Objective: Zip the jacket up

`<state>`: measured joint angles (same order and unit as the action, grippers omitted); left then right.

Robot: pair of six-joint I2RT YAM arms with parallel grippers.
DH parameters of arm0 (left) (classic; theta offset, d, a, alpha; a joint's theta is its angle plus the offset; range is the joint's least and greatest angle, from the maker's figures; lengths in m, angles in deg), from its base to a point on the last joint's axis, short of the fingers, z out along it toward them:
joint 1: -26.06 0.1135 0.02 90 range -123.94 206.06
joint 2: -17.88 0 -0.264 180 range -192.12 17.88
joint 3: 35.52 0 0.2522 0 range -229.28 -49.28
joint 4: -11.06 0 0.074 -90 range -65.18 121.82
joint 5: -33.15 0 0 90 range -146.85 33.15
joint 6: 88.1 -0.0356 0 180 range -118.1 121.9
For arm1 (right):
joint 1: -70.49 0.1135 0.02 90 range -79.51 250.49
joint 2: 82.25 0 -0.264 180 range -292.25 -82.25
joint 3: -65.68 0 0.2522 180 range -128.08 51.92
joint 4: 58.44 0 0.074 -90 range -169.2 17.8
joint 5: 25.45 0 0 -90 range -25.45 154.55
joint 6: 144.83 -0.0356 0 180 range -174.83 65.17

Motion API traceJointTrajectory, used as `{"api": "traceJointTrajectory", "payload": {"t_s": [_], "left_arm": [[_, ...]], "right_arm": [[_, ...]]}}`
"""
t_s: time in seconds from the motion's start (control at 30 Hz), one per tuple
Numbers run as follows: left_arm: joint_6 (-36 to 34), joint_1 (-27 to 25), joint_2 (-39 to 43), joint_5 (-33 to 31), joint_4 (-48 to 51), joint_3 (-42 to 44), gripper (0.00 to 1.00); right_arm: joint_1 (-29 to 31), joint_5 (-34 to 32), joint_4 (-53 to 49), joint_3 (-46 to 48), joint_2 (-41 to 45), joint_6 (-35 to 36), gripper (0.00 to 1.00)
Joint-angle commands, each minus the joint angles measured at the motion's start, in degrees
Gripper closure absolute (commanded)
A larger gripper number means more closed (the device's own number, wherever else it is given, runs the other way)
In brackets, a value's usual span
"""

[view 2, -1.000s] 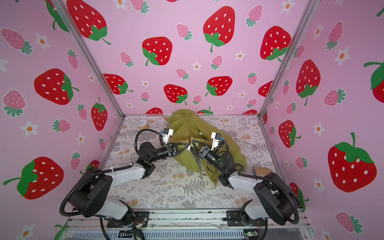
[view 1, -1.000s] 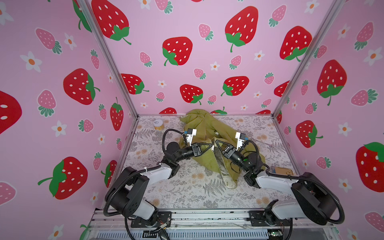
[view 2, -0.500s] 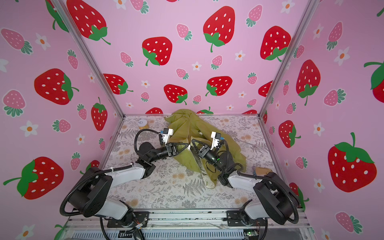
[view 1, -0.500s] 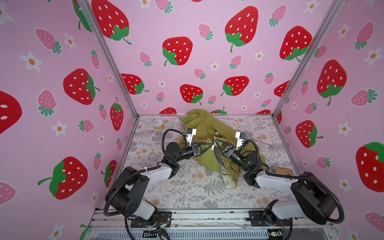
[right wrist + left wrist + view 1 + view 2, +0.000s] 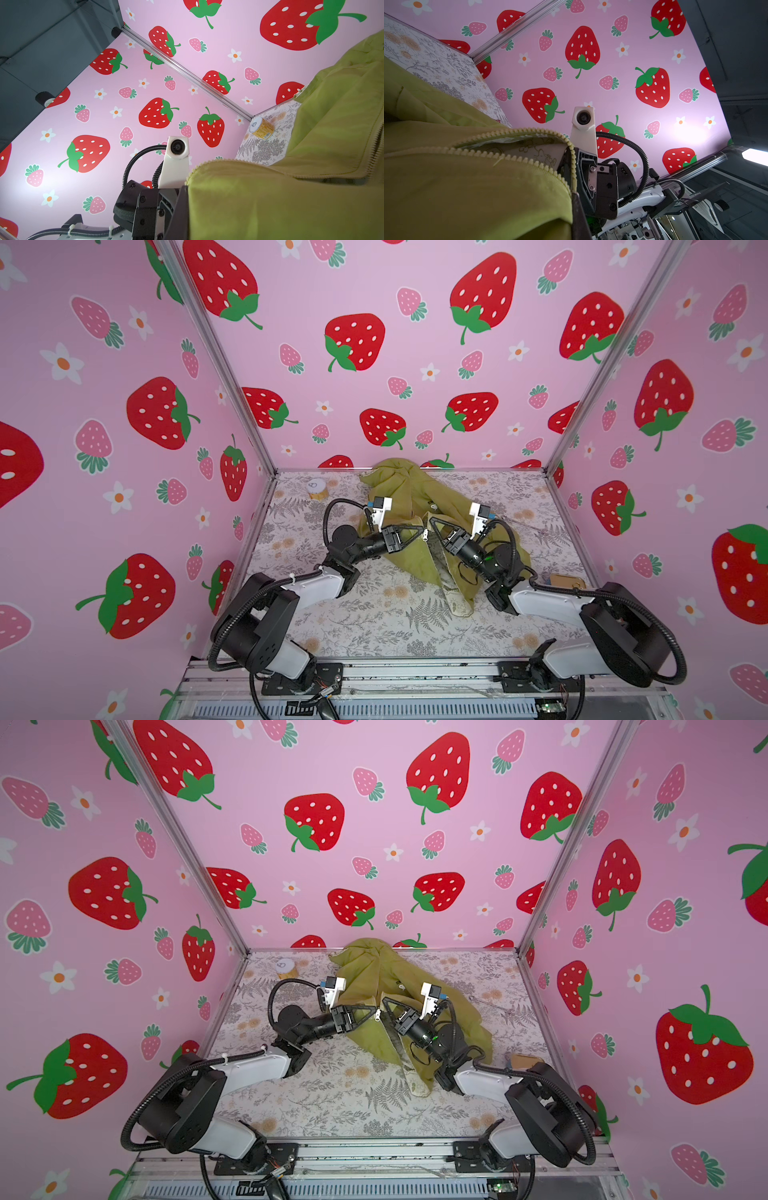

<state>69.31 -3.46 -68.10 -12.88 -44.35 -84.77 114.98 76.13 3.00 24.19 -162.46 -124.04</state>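
Note:
The olive-green jacket [image 5: 409, 493] [image 5: 365, 969] lies crumpled at the back middle of the table, its lower front flapped open on cream lining [image 5: 455, 593]. My left gripper [image 5: 420, 531] [image 5: 372, 1011] and right gripper [image 5: 432, 523] [image 5: 385, 1002] meet tip to tip at its front opening, each shut on a zipper edge. A silver pull [image 5: 424, 536] hangs between them. In the left wrist view two rows of zipper teeth [image 5: 517, 158] stand apart over the lining. The right wrist view shows green fabric [image 5: 270, 203] against a dark finger [image 5: 180, 207].
A small yellow jar [image 5: 316, 488] [image 5: 284, 967] [image 5: 260, 127] stands at the back left of the floral table [image 5: 374, 626]. A brown object [image 5: 567, 581] lies by the right wall, a thin rod [image 5: 523, 524] behind the right arm. Pink strawberry walls close three sides.

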Motion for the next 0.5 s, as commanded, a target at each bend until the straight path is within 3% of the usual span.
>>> {"api": "traceJointTrajectory", "payload": {"t_s": [0.0, 0.47], "left_arm": [[0.86, -0.01, 0.00, 0.77, -4.18, -0.01, 1.00], [1.48, 0.03, -0.56, 0.24, -5.50, -0.19, 1.00]], "right_arm": [[0.45, -1.41, 3.24, -0.92, 0.63, -0.57, 1.00], [0.74, -1.72, 2.08, -0.75, 0.88, -0.23, 1.00]]}}
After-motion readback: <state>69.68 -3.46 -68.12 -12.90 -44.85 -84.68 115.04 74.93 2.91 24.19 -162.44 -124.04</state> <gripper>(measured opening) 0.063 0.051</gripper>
